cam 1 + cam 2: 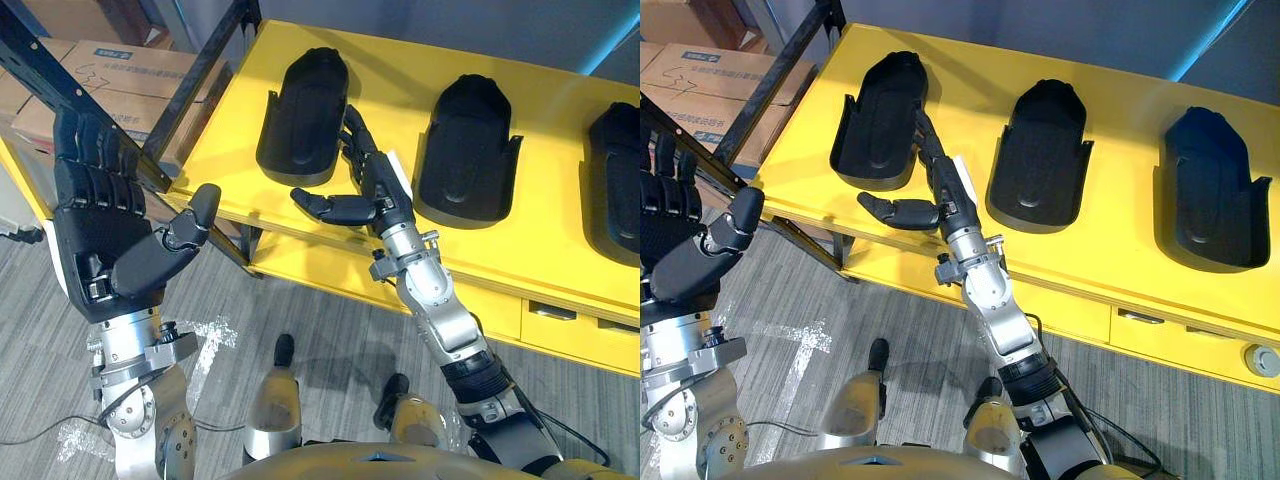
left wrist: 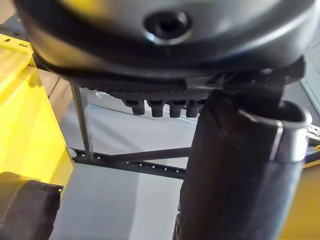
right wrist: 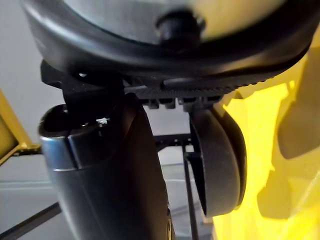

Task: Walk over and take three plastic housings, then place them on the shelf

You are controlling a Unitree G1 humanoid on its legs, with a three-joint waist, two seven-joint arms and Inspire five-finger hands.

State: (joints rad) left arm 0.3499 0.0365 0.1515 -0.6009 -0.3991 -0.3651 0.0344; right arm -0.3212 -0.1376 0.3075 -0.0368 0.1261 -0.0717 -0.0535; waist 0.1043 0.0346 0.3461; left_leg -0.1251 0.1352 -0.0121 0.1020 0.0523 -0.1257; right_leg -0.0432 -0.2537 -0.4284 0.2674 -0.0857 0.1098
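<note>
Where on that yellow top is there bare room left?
Bare yellow top lies between the middle housing and right housing, and along the back edge. Crowded: the right hand fills the gap beside the left housing.

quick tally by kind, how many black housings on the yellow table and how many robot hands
housings: 3
robot hands: 2
total: 5
</note>
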